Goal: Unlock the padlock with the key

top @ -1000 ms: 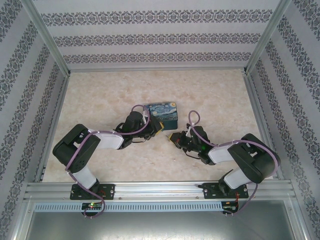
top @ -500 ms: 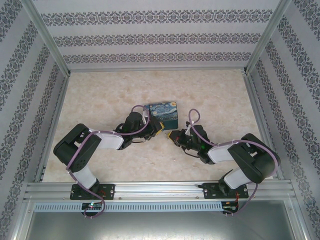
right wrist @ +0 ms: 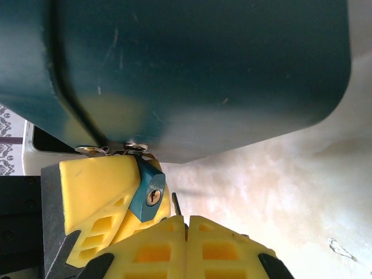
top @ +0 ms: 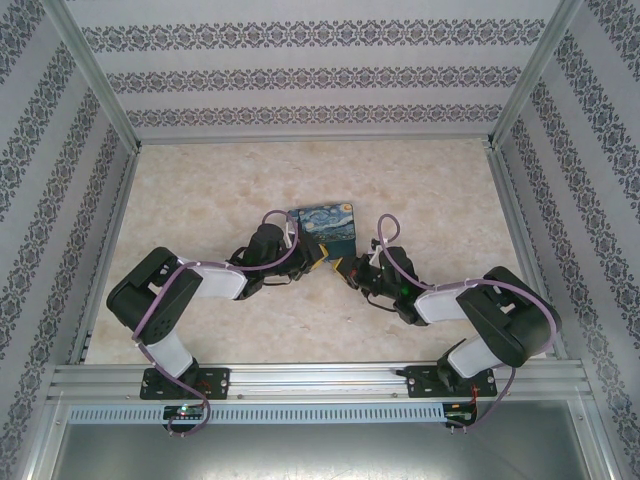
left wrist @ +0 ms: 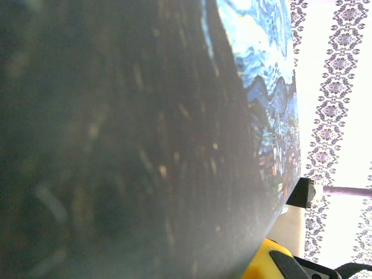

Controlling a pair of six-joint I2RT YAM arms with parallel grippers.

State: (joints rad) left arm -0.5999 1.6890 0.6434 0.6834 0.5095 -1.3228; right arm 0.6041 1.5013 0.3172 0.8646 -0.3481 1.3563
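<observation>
Marbled table (top: 200, 190), patterned walls (top: 300, 80); left gripper (top: 320, 257) and right gripper (top: 344, 270) meet, tin (top: 328, 228) just beyond them. Left wrist: tin flank up close. Right wrist: padlock (right wrist: 148, 192) clamped by left, just ahead-left of right's tips, pinched on key (right wrist: 175, 204). Risk: tip right of keyhole (right wrist: 153, 197), may skate off.

Smooth painted padlock (right wrist: 148, 195), glossy tin (right wrist: 203, 70)
</observation>
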